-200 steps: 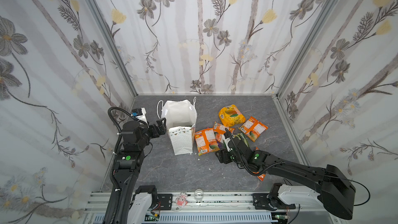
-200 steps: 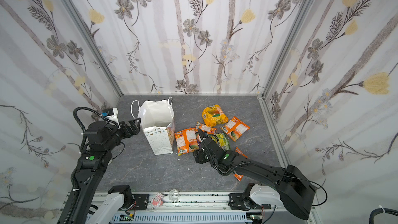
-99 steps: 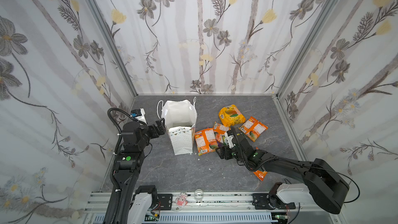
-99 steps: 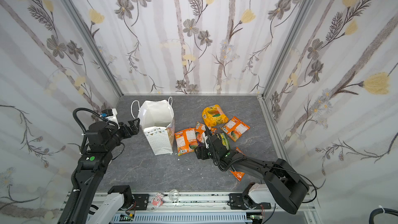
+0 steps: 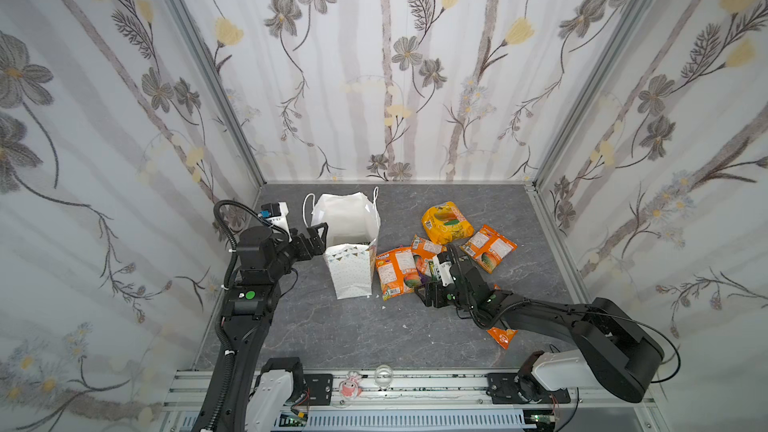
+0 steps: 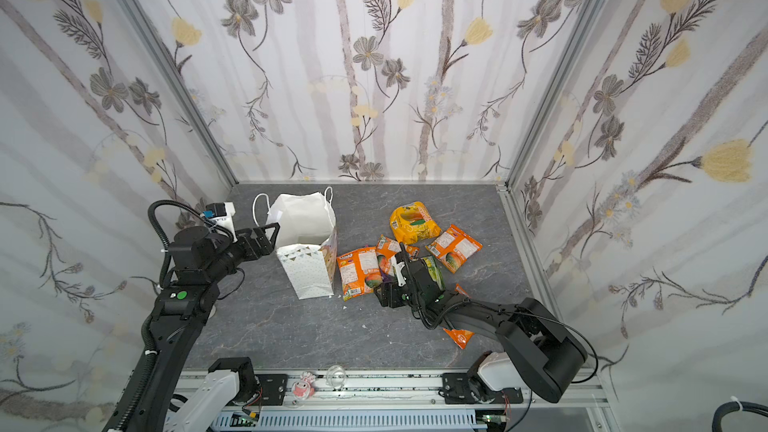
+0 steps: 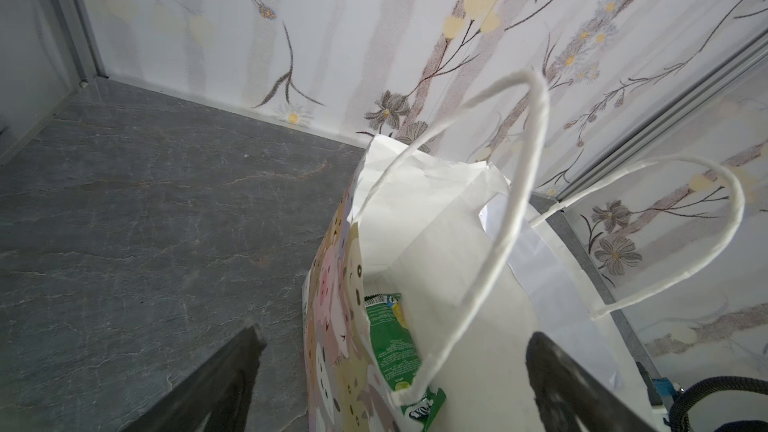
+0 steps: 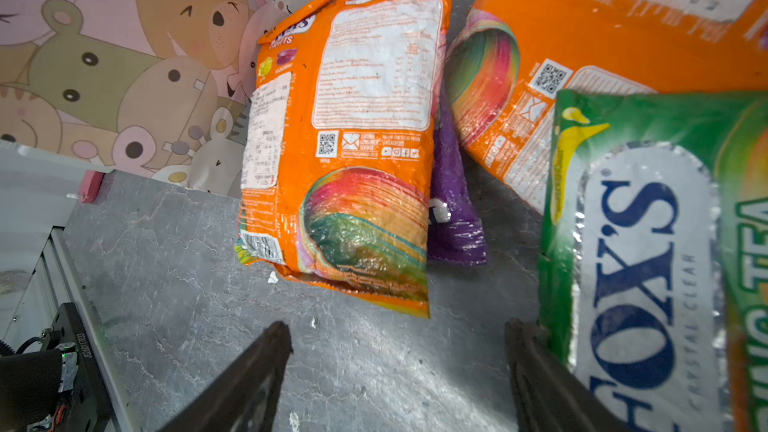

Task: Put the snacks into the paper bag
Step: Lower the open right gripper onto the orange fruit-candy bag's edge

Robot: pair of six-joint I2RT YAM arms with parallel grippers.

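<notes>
The paper bag [image 5: 348,272] stands open at the left; its animal-print side [image 8: 124,76] shows in the right wrist view. My left gripper [image 5: 318,238] is open, its fingers either side of the bag's near wall [image 7: 436,243] and a cord handle. A green packet [image 7: 390,334] lies inside. My right gripper [image 5: 422,295] is open, low over bare floor. An orange packet [image 8: 353,160] lies just ahead of it, over a purple one [image 8: 453,209]. The green FOX'S packet [image 8: 648,263] lies against one finger. Other snacks: a puffy yellow-orange one [image 5: 446,222] and orange ones [image 5: 488,248], [image 5: 503,336].
Flowered walls close in the grey floor [image 5: 332,326] on three sides. A metal rail [image 5: 415,384] runs along the front, with a small pink figure [image 5: 351,388] and a clear ball [image 5: 383,376] on it. A flat pink item [image 8: 91,187] shows beyond the bag's foot in the right wrist view.
The right arm has dropped lower. The left arm has shifted slightly toward the bag, which has not moved.
</notes>
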